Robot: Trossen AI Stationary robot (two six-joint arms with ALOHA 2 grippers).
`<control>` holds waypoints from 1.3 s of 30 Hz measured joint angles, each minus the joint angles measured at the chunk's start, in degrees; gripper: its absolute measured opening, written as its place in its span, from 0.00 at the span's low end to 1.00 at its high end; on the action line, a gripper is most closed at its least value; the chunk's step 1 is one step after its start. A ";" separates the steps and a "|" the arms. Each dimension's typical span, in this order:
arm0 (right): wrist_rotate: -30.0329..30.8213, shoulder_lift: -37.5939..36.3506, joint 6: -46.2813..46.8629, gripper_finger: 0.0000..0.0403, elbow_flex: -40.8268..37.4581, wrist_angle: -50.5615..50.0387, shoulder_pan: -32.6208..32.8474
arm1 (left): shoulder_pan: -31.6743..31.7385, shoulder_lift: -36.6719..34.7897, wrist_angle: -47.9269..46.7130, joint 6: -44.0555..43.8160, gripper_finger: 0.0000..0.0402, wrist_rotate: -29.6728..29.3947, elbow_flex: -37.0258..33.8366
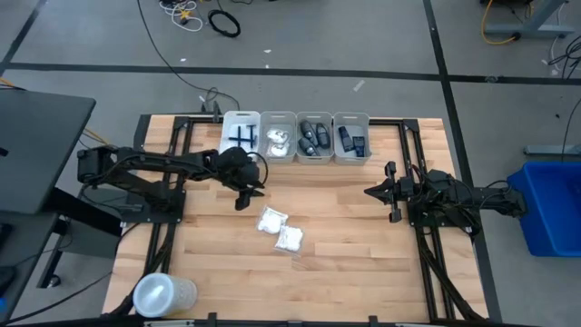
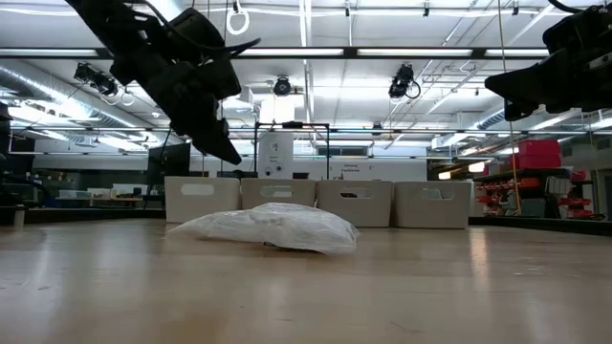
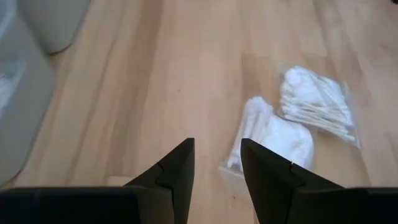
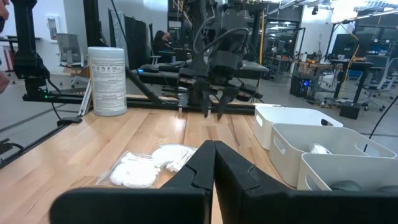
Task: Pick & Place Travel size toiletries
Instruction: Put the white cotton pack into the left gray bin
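Two white crinkly packets (image 1: 271,221) (image 1: 290,238) lie flat on the wooden table, side by side near its middle; they also show in the left wrist view (image 3: 273,140) (image 3: 317,102). My left gripper (image 1: 243,202) hangs open above the table just left of them, slanting down, with nothing between its fingers (image 3: 217,158). More toiletries sit in a row of white bins at the far edge: dark blue razors (image 1: 241,136), white packets (image 1: 278,139), and dark containers (image 1: 314,138) (image 1: 350,138). My right gripper (image 1: 388,193) waits shut at the table's right, clear of everything.
A white round lidded tub (image 1: 163,295) stands at the near left corner. The row of bins (image 2: 316,203) lines the far edge. Bare wood lies between the packets and the bins. Dark frame rails run along both sides of the table.
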 joint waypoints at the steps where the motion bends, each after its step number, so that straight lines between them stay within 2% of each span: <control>1: 0.01 0.00 0.00 0.03 -0.01 -0.01 -0.02 | 0.00 0.01 1.29 0.84 0.34 1.11 -0.71; 5: 0.01 0.00 0.01 0.03 -0.01 -0.02 0.00 | 0.00 0.02 7.22 2.54 0.34 5.94 -3.52; 9: 0.00 -0.01 0.00 0.03 0.00 -0.02 -0.01 | 0.02 1.50 10.36 2.09 0.34 8.19 -5.16; 17: 0.02 -0.01 0.00 0.03 -0.02 -0.01 -0.01 | 0.24 9.68 19.57 1.47 0.34 16.63 -6.35; 21: 0.02 -0.01 0.00 0.03 -0.01 -0.01 -0.02 | 1.05 13.63 23.19 -0.22 0.34 18.67 -6.33; 28: 0.02 0.00 0.01 0.03 0.00 -0.01 -0.01 | 1.49 17.93 24.55 -1.00 0.34 18.89 -6.33; 35: 0.01 0.00 0.00 0.03 -0.01 0.00 0.00 | 2.22 18.05 24.11 0.78 0.35 15.32 -6.31; 39: 0.00 -0.01 0.00 0.03 -0.01 -0.01 0.00 | 3.26 18.05 23.59 0.42 0.39 14.68 -6.31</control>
